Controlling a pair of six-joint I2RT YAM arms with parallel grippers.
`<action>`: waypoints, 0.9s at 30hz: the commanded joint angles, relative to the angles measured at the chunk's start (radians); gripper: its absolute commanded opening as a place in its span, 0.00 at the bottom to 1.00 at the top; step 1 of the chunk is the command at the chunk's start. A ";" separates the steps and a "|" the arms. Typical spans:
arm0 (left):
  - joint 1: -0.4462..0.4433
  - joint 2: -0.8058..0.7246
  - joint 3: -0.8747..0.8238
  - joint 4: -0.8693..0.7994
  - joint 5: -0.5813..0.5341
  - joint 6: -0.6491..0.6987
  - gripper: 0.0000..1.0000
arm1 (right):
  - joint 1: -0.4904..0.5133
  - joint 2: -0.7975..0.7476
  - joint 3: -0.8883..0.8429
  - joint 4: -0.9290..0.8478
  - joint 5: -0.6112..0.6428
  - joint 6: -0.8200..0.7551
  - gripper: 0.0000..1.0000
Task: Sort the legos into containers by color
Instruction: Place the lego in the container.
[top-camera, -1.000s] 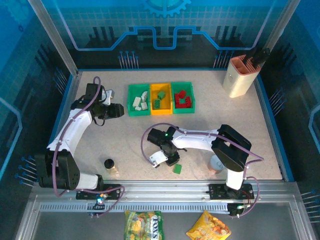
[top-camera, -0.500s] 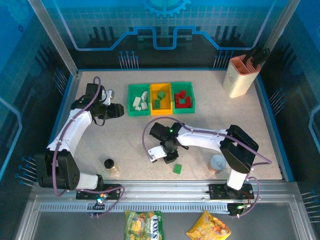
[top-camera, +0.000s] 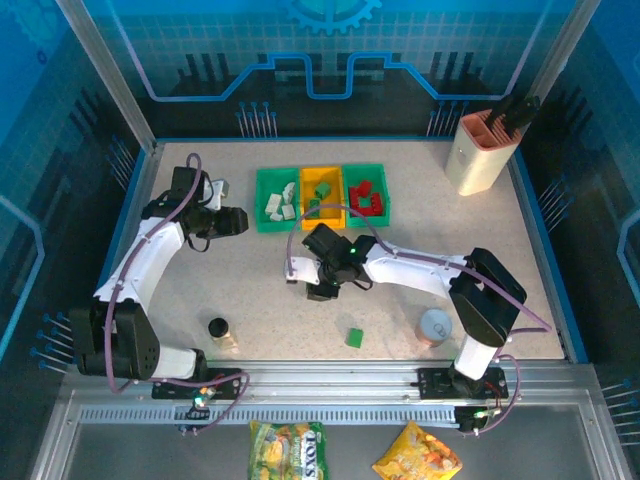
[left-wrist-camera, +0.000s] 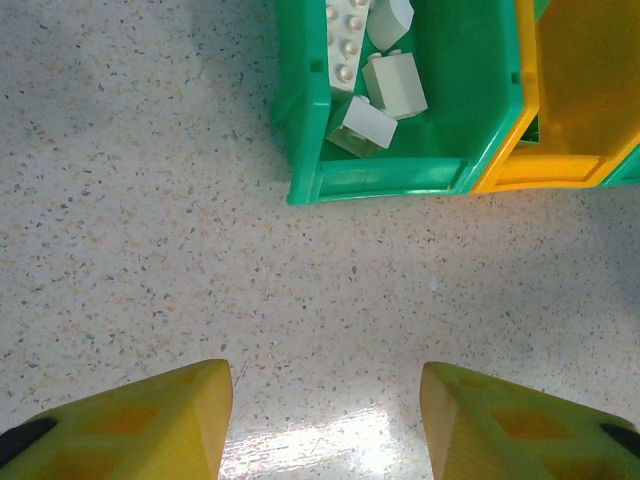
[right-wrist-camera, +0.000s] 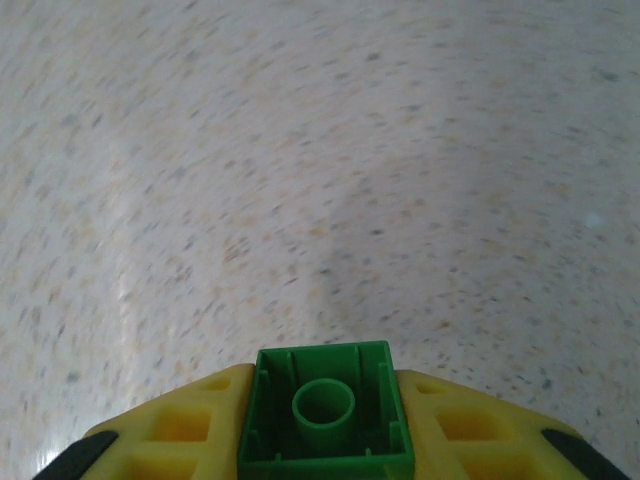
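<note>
Since a second ago, the right claw (right-wrist-camera: 325, 425) has swung farther toward the containers (top-camera: 322, 171). Meanwhile the left claw (left-wrist-camera: 325, 400) hangs released just left of the left green bin (left-wrist-camera: 380, 180) of cream legos (left-wrist-camera: 395, 85). The right claw clenches a green lego (right-wrist-camera: 325, 405), and a second green lego (top-camera: 354, 337) lies on the tabletop (top-camera: 520, 260).

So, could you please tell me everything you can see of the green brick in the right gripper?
The green brick is a small, glossy plastic piece with its underside facing the wrist camera: a square hollow shell with thin walls, small inner ribs and one round tube in the middle. It sits clamped between the yellow fingers of the right gripper, one pressing each side, with the speckled table beyond it.
</note>
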 joint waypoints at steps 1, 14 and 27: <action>0.011 -0.018 -0.011 -0.010 0.003 0.012 0.54 | -0.031 -0.003 0.062 0.088 0.048 0.268 0.24; 0.011 -0.020 -0.011 -0.008 0.005 0.010 0.54 | -0.192 0.126 0.284 -0.106 0.126 0.777 0.24; 0.011 -0.024 -0.012 -0.009 0.014 0.013 0.54 | -0.290 0.365 0.593 -0.286 0.193 0.846 0.28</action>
